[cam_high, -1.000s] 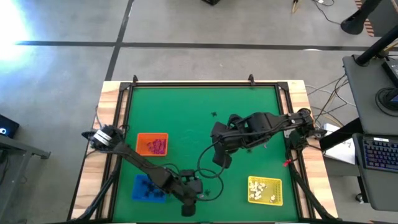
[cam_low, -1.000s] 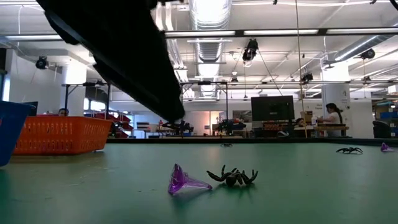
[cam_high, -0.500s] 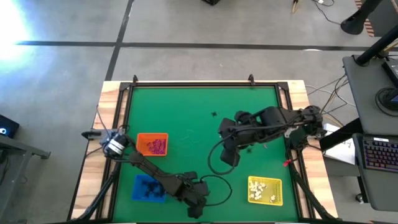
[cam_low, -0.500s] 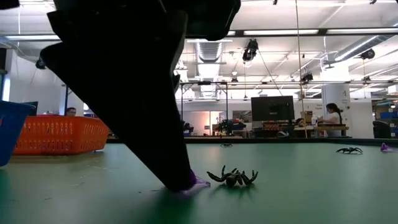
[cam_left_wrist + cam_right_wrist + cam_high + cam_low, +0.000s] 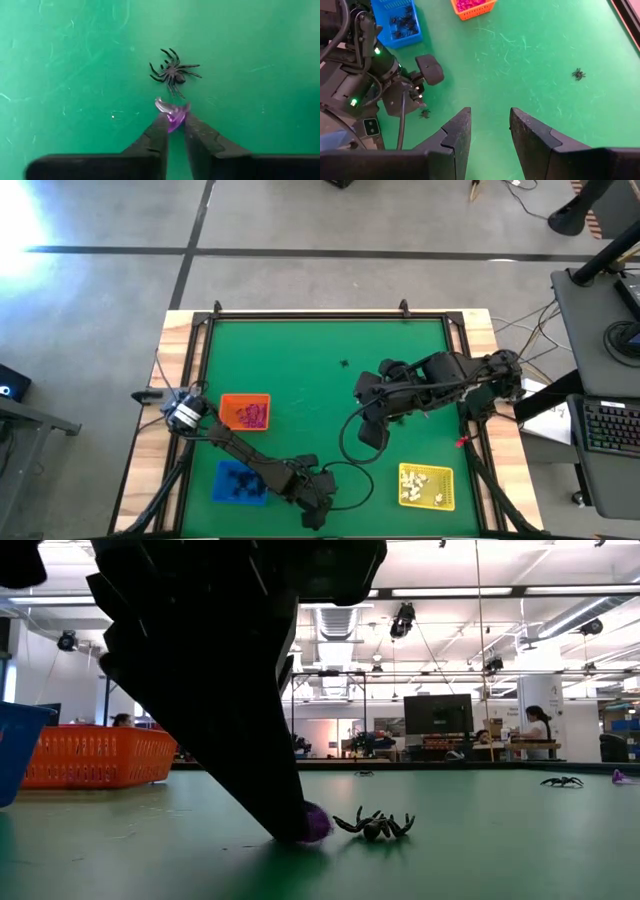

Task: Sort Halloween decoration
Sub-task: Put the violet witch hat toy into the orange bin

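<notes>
— While the left gripper (image 5: 174,131) sits low on the green table mat (image 5: 300,360) near its front edge, between the blue rectangular tray (image 5: 238,482) and the yellow rectangular tray (image 5: 427,485), what has it got?

— A small translucent purple plastic trinket (image 5: 173,112), pinched at the very tips of its two dark fingers (image 5: 156,135). The fingers are drawn in on it, with only the trinket's width between them. The low view shows the purple piece (image 5: 316,823) at the mat's surface, right under the fingertip.

— And the black plastic spider (image 5: 172,74)?

— Loose on the mat, just beyond the trinket, straight ahead of the fingertips and not touching them. From table height it lies (image 5: 375,824) just beside the purple piece.

— So what does the next move turn on?

— I'd judge the purple belongs in the orange rectangular tray (image 5: 245,412), where purple bits already lie. That tray sits toward the mat's left edge, farther back than the blue one, on the left arm's own side. The lift should go straight up so the spider isn't dragged along.

— The right gripper (image 5: 490,130)?

— Hovering above the mat's right half, fingers spread apart, holding nothing. Another black spider (image 5: 578,74) lies on the mat beyond it.

— Any writing or brand marks?

— None I can read anywhere.
</notes>
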